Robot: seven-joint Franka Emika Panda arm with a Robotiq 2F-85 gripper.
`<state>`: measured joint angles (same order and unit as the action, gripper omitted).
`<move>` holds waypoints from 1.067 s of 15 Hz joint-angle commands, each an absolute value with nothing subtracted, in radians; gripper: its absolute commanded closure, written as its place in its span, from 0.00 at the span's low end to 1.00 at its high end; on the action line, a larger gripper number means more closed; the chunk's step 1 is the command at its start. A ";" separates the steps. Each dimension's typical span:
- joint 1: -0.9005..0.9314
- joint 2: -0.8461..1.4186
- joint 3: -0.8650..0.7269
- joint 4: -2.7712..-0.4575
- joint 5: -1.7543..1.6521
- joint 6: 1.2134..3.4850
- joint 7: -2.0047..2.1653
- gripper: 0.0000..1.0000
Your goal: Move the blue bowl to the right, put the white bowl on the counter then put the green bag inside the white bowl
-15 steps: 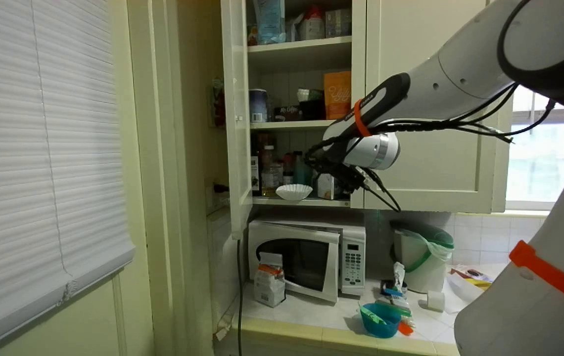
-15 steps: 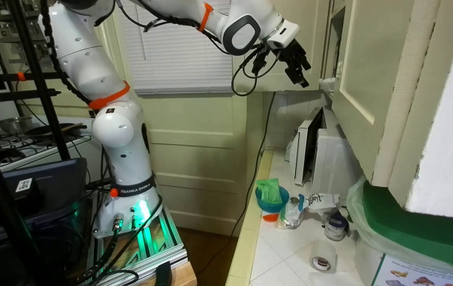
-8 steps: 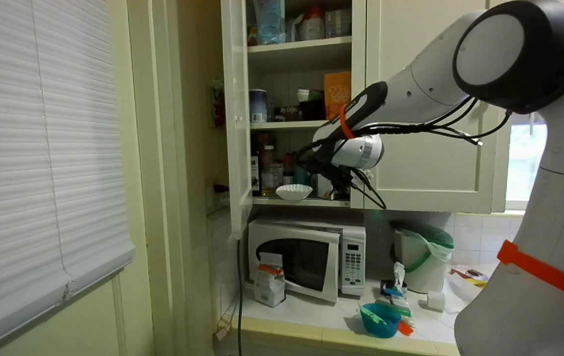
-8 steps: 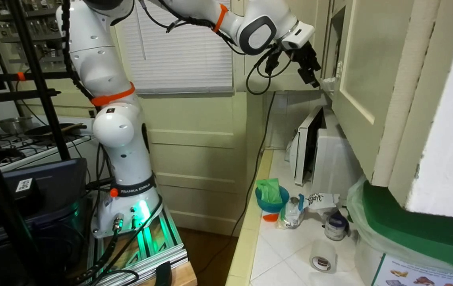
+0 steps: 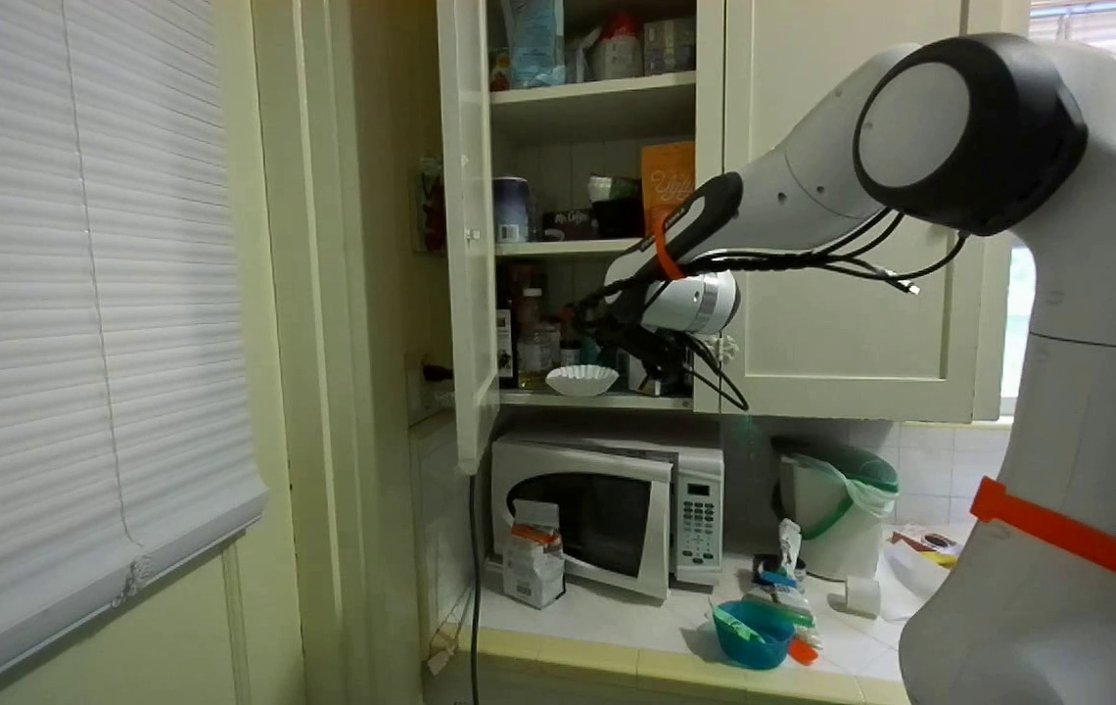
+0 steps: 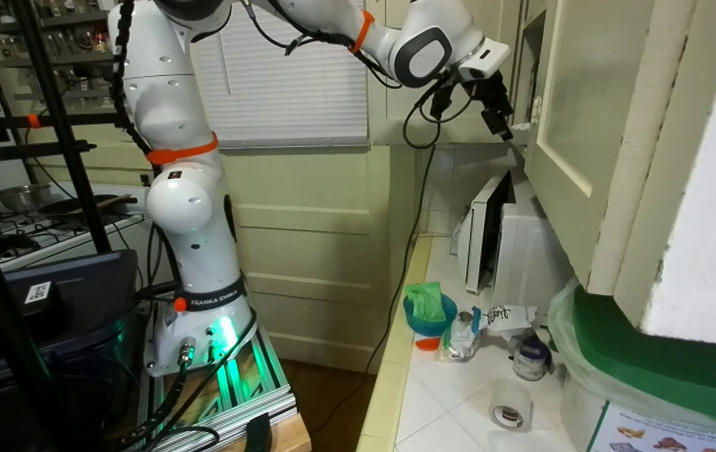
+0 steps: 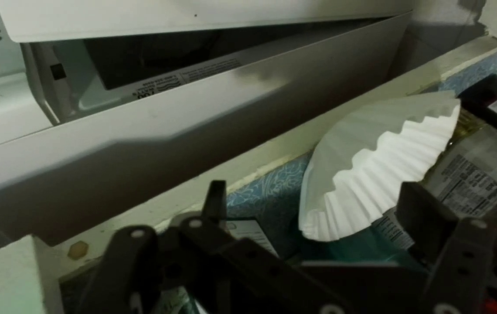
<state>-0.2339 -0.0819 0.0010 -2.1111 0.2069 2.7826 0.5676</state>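
The white bowl, shallow and fluted, sits at the front edge of the lowest cupboard shelf. In the wrist view the white bowl lies beyond and partly between my spread fingers. My gripper is open and holds nothing. In an exterior view my gripper is at the open cupboard, close to the white bowl, which is mostly hidden there. The blue bowl stands near the front edge of the counter. The green bag rests in the blue bowl; both bowl and bag also show in an exterior view.
Bottles and boxes stand behind the white bowl on the shelf. The cupboard door stands open. Below is the microwave, door ajar, with a bag before it. A green-lidded bin, packets and a tape roll are on the counter.
My arm has moved toward the cupboard, bringing the gripper closer to the white bowl and slightly lower. The bowls and the green bag have not moved.
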 commanded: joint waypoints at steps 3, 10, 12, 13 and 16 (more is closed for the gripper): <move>-0.233 -0.003 0.005 -2.015 0.183 2.741 0.572 0.21; -0.170 0.044 -0.050 -1.954 0.155 2.666 0.564 0.79; -0.158 0.049 -0.062 -1.947 0.162 2.644 0.550 0.94; -0.154 0.051 -0.067 -1.945 0.167 2.640 0.543 0.99; -0.147 0.025 -0.075 -1.975 0.207 2.624 0.491 1.00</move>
